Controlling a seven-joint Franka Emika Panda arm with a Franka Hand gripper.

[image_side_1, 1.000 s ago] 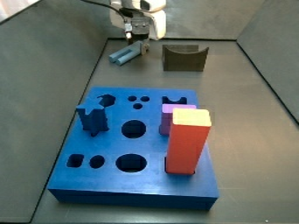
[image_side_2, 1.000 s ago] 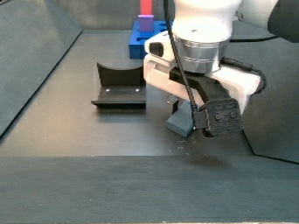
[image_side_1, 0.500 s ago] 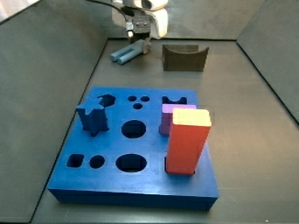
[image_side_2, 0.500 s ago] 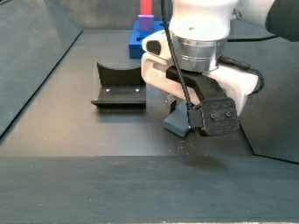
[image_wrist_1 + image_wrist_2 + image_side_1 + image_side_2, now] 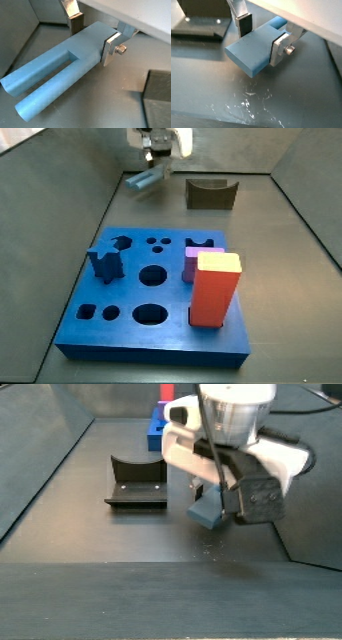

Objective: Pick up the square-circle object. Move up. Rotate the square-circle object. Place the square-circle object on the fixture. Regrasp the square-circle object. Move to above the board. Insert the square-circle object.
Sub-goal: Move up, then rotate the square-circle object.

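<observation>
dark grey matte floor (image 5: 54, 278), scuffed pale in places, grey enclosure walls (image 5: 40, 424)

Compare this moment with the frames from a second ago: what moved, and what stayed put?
The gripper, jaws shut on the square-circle object, rose and lifted the piece off the floor; in a side view it now hangs higher. The fixture, the board and its red-orange block did not move.

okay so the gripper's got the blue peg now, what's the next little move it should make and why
Probably keep rising a little, then rotate. The gripper is shut on the square-circle object, fingers on its two sides, and in a side view it hangs just off the floor, beside the fixture. More height should give room to turn it.
</observation>
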